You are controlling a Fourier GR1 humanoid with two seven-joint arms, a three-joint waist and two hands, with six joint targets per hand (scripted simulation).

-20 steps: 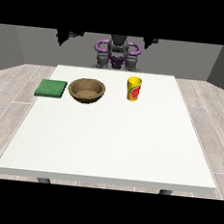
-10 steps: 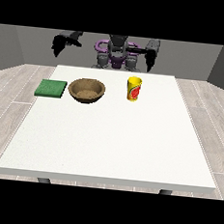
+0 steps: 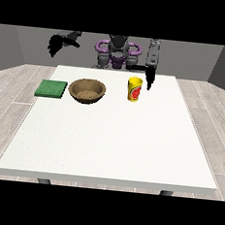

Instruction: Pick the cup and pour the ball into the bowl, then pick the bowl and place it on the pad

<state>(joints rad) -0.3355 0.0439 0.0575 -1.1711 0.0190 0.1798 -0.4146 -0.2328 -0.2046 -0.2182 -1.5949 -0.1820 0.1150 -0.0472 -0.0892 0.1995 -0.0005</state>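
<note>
A yellow cup (image 3: 134,89) with a red mark stands upright on the white table (image 3: 112,139), right of centre at the back. A brown bowl (image 3: 87,90) sits left of it, and a green pad (image 3: 51,88) lies further left. No ball shows from this angle. The hand at the view's right (image 3: 150,78) hangs fingers-down just right of and behind the cup, apart from it. The hand at the view's left (image 3: 56,44) is raised in the air beyond the table's back left corner, far from the pad.
The robot's torso (image 3: 117,54) stands behind the table's back edge. Wooden floor surrounds the table on both sides.
Both arms have swung out from the torso. The hand at the view's right has dropped down beside the cup; the hand at the view's left has stretched further left and stays high.
</note>
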